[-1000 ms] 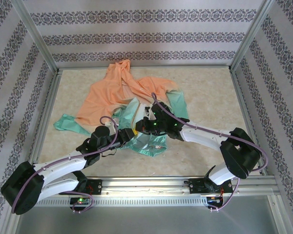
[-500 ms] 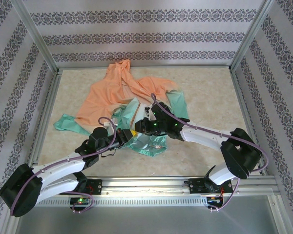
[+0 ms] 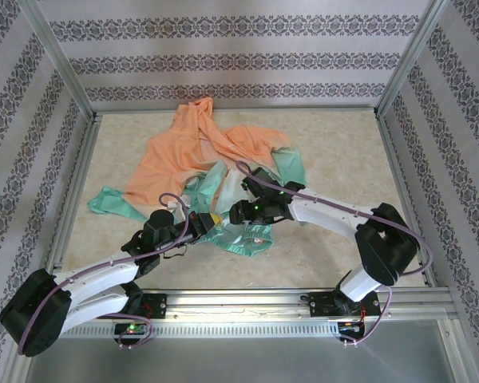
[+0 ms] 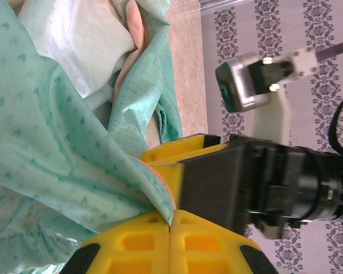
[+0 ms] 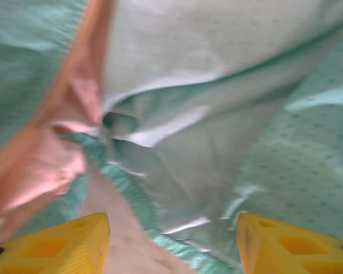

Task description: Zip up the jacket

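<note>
The jacket (image 3: 193, 150) lies crumpled on the table, orange at the hood and shoulders, mint green at the hem (image 3: 241, 238) near the arms. My left gripper (image 3: 209, 221) is shut on the jacket, pinching a green front edge with orange zipper tape (image 4: 160, 188) between its yellow fingertips (image 4: 143, 240). Just to its right, my right gripper (image 3: 235, 213) hovers open over the shiny green hem (image 5: 177, 171), its fingers (image 5: 68, 245) wide apart with nothing gripped. In the left wrist view the right gripper's yellow fingers (image 4: 180, 149) stand right beside the pinched edge.
The marble-patterned table (image 3: 343, 159) is boxed in by a metal frame (image 3: 403, 68) and patterned walls. A green sleeve (image 3: 112, 201) trails to the left and another (image 3: 291, 169) lies behind the right arm. Bare tabletop shows at the right and front.
My right gripper has opened and let go of the green fabric, and its wrist has swung slightly. My left gripper has closed on the jacket's front edge.
</note>
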